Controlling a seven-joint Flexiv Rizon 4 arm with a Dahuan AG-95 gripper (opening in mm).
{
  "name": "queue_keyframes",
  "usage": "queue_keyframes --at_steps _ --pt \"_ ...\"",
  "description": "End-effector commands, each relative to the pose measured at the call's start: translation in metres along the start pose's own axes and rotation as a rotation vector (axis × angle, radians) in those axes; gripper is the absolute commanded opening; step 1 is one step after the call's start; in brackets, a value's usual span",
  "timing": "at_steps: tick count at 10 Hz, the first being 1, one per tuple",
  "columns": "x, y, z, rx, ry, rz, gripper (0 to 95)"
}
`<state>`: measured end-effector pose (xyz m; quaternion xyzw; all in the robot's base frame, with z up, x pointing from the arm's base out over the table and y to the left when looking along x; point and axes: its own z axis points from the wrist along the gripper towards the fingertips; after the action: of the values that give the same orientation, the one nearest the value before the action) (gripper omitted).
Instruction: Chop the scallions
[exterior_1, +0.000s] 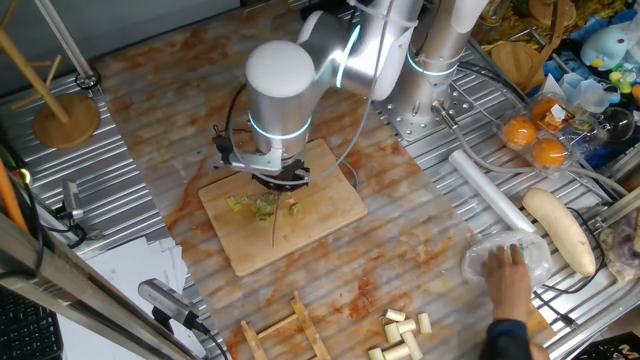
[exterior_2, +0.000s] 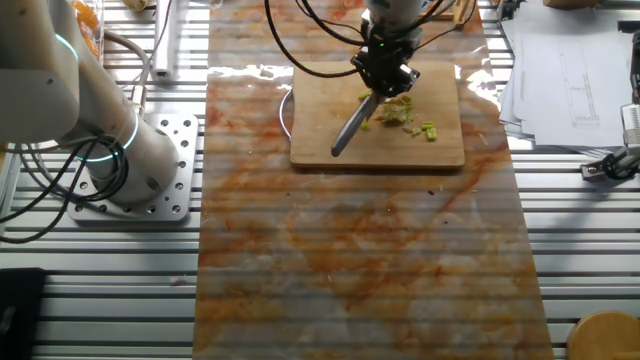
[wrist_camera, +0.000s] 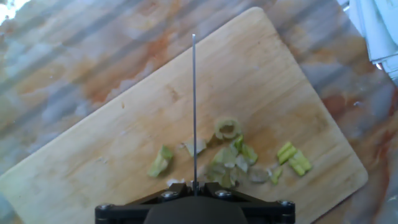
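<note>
Hand view: knife blade (wrist_camera: 193, 106) edge-on above scallions (wrist_camera: 233, 155) on board (wrist_camera: 112, 155).

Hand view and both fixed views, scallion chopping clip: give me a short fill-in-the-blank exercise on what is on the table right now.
1. The chopped scallions lie on a ____ cutting board.
2. The knife is mounted at the arm's pincer, and in the hand view its blade shows as a thin ____ line.
3. In one fixed view, two ____ fruits sit in a clear tray at the table's edge.
4. Beside the pale banana-shaped vegetable, a human ____ rests on a clear plastic container.

Missing words: wooden; straight; orange; hand
</note>
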<state>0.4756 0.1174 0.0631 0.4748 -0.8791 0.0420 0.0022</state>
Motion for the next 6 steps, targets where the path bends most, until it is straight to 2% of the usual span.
queue_keyframes --at_steps 1,4,6 --pt "-0.001 -0.0055 -0.0015 0.003 0.017 -0.01 0.0" --pt "-0.002 -0.0091 0.0002 0.002 0.017 -0.01 0.0" --pt "-0.0019 -0.0114 0.0081 0.016 0.025 -0.009 0.0"
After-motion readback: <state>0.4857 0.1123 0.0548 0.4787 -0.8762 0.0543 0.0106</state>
